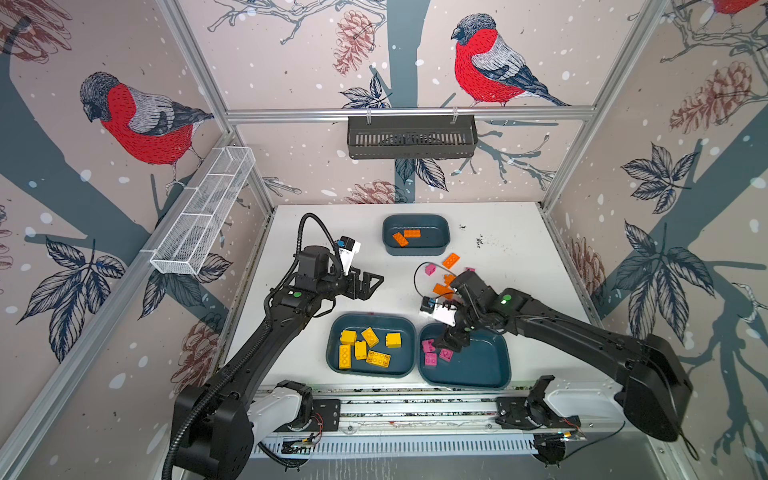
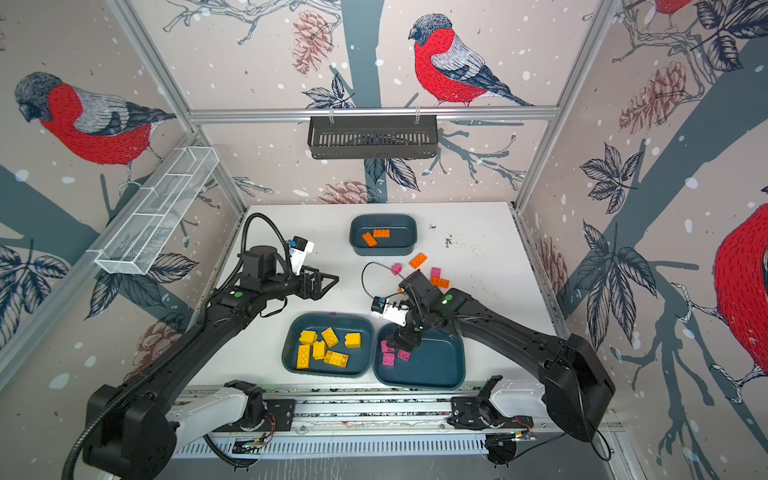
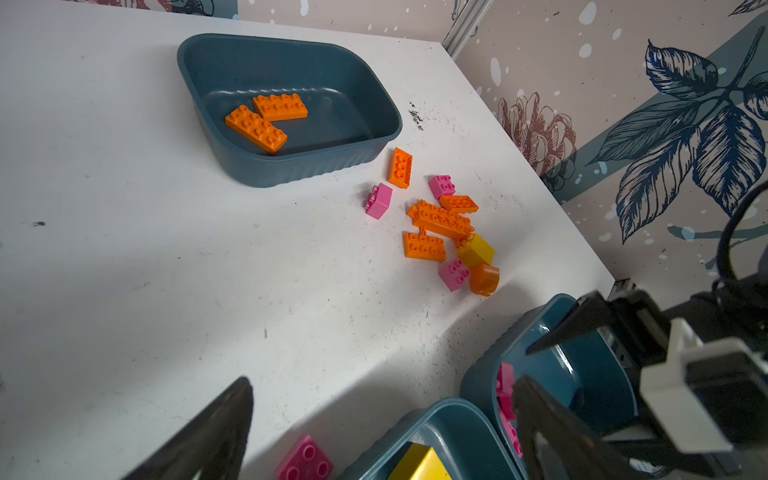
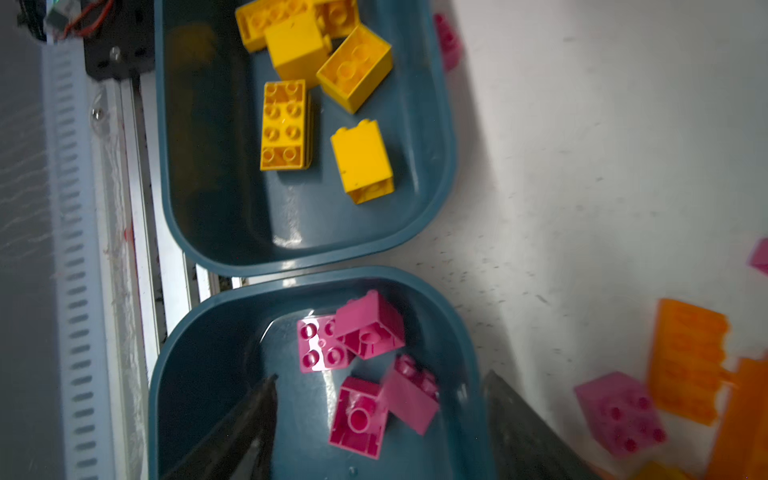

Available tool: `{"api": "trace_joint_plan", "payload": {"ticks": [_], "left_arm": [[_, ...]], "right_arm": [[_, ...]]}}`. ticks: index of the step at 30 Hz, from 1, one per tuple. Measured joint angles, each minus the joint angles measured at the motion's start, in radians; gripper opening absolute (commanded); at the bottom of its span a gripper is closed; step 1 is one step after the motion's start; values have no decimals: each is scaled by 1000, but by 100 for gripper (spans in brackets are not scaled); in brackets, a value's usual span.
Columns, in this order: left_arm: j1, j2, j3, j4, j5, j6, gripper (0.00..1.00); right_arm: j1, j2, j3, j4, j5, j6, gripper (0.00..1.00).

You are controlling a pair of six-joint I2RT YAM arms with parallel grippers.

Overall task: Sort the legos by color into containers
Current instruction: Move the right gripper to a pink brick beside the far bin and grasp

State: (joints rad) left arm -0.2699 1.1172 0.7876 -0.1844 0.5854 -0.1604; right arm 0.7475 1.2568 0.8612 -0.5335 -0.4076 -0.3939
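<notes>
Right gripper (image 1: 454, 345) hangs over pink-brick tub (image 1: 486, 368) (its arm (image 1: 561, 332) half-hides loose legos (image 1: 451, 260)).

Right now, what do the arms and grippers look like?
The left arm and right arm are matte black, each with a green dot near the wrist. The left gripper and right gripper are black and tapered, each with a white camera block. A ribbed hose follows the left arm; a thin cable loops by the right.

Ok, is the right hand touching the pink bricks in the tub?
Apart. The right wrist view shows the open right hand straddling the pink plastic bricks, bare floor of the dark teal plastic tub between them.
</notes>
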Motion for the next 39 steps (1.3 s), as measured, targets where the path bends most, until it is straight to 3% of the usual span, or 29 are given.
{"api": "trace_joint_plan", "payload": {"ticks": [3,7,13,30,39], "left_arm": [[0,-3,0,0,7,0,96],[1,-19,-2,0,13,-2,96],[8,-38,-18,-1,17,-17,96],[22,-51,-33,-1,18,-16,96],[26,-55,-35,-1,18,-17,96]], "right_arm": [[-95,-12,21,38,0,34,80],[-203,81,79,83,16,114,81],[-277,236,153,142,75,295,81],[-229,534,332,238,285,764,85],[-212,645,425,251,380,948,80]]}}
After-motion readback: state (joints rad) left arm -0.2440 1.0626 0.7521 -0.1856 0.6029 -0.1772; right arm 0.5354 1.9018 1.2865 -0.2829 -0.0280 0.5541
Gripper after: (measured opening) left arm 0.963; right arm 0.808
